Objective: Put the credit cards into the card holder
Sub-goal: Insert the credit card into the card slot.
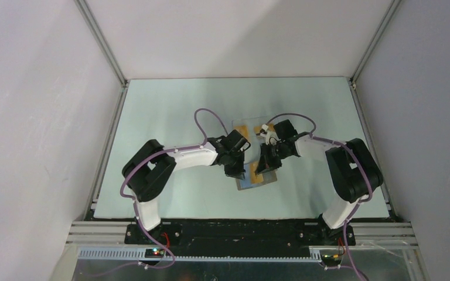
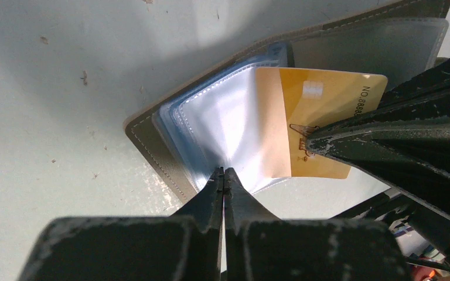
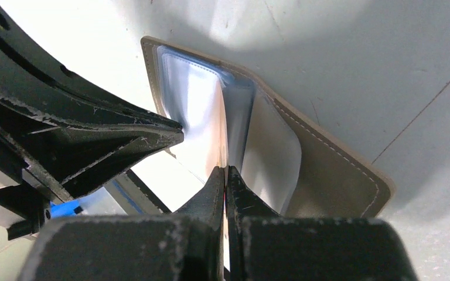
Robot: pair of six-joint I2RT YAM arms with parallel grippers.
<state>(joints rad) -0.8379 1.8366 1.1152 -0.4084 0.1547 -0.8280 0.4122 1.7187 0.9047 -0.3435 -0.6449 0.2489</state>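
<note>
The credit card [image 2: 328, 105] we are handling is orange-gold, with a small light patch and printed digits along its right end. Its left part looks paler because it sits inside a clear sleeve [image 2: 234, 117] of the card holder [image 2: 152, 146]. The rest sticks out to the right.

The card holder lies open about the middle of the table [image 1: 170, 117], a little to the near side. Its grey-taupe cover is down on the surface and its clear sleeves fan up from the fold.

Our right gripper [image 3: 225, 175] reaches in from the right with its jaws pressed together on the exposed part of the card. In its own wrist view the card shows edge-on as a thin sheet between the fingertips.

Our left gripper [image 2: 224, 175] comes in from the left. Its jaws are closed tight on the edge of a clear sleeve, as far as we can tell. The two grippers sit very near each other over the holder, almost tip to tip.

Just beyond them, on the far side, other orange cards [image 1: 243, 129] lie on a pale patch. They are too small in the top view for us to tell more.
</note>
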